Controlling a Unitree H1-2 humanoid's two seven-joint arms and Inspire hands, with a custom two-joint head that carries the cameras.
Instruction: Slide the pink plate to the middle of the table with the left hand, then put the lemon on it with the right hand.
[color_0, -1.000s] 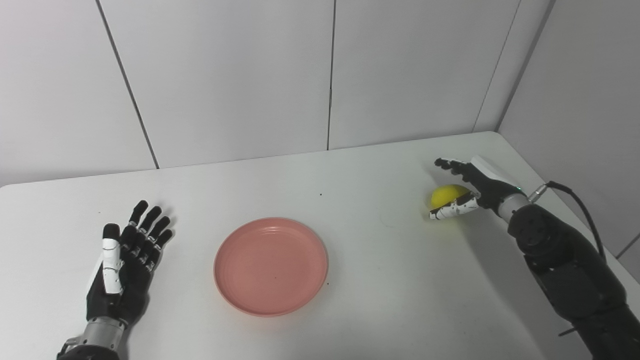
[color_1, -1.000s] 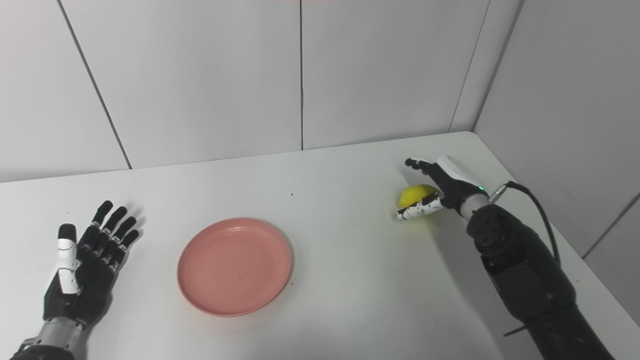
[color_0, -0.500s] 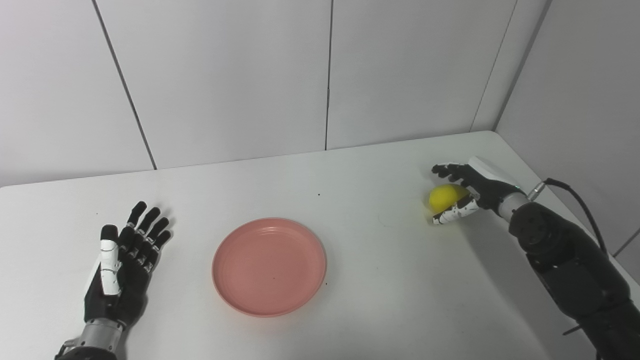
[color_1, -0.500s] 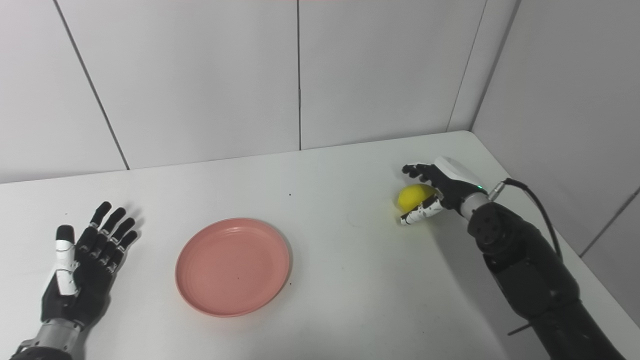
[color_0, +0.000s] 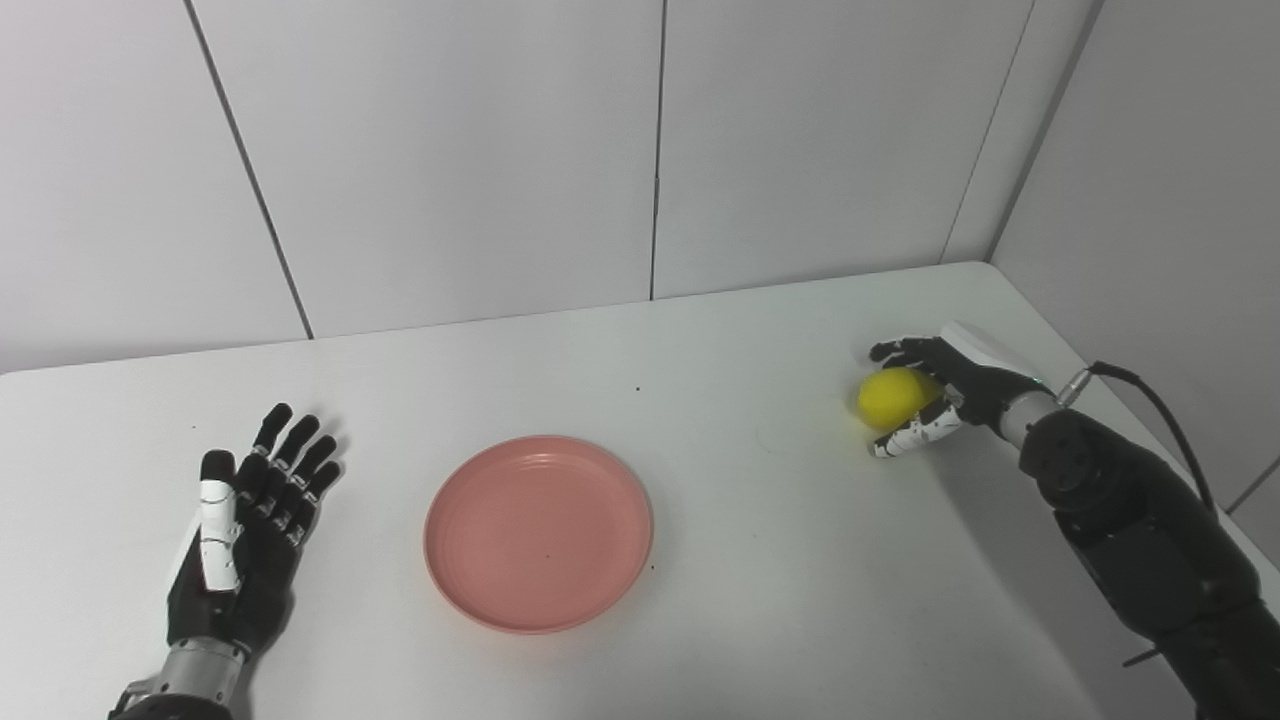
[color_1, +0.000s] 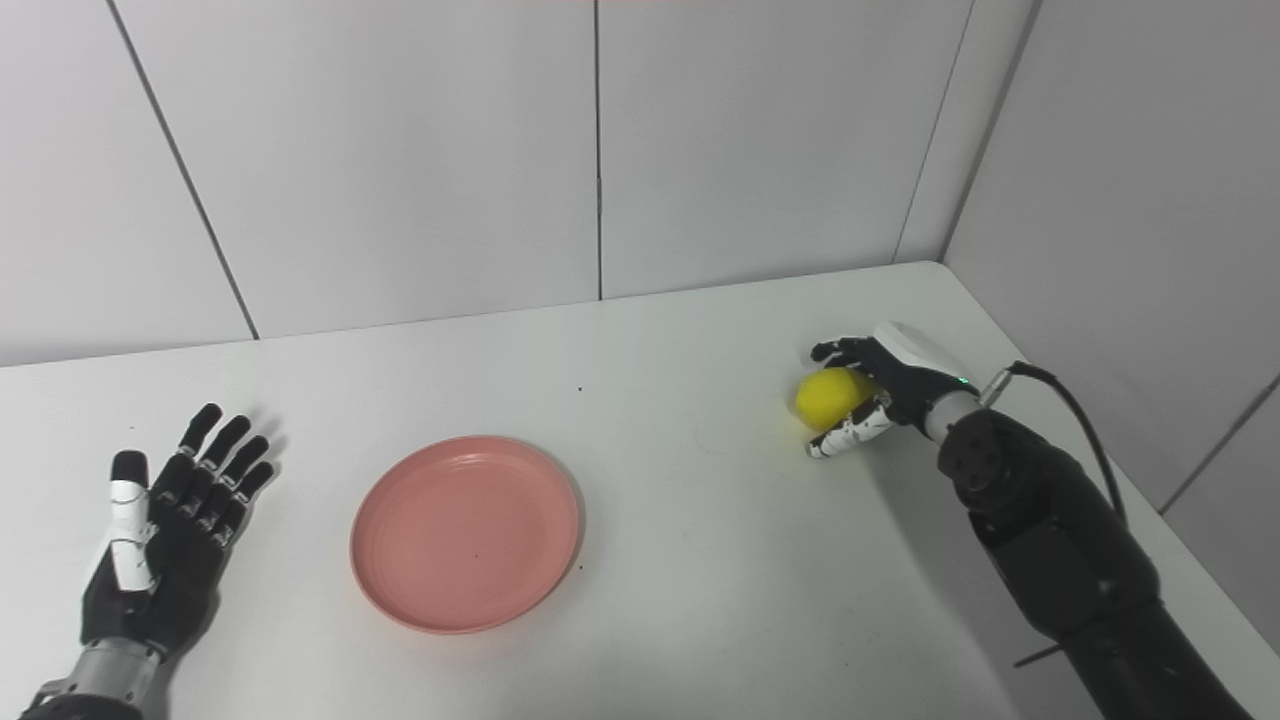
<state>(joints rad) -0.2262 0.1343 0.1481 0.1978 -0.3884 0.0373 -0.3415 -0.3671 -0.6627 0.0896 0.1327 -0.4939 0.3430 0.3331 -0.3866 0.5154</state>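
Now | lemon between right hand fingers | plate apart

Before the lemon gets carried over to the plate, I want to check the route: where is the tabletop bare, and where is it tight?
Bare white table stretches between the pink plate and the lemon, and behind the plate to the wall. A narrower strip separates the plate from the open left hand. It is tight only at the right edge, where the right hand wraps the lemon.

a white table fills a corner of pale grey panelled walls, evenly lit.
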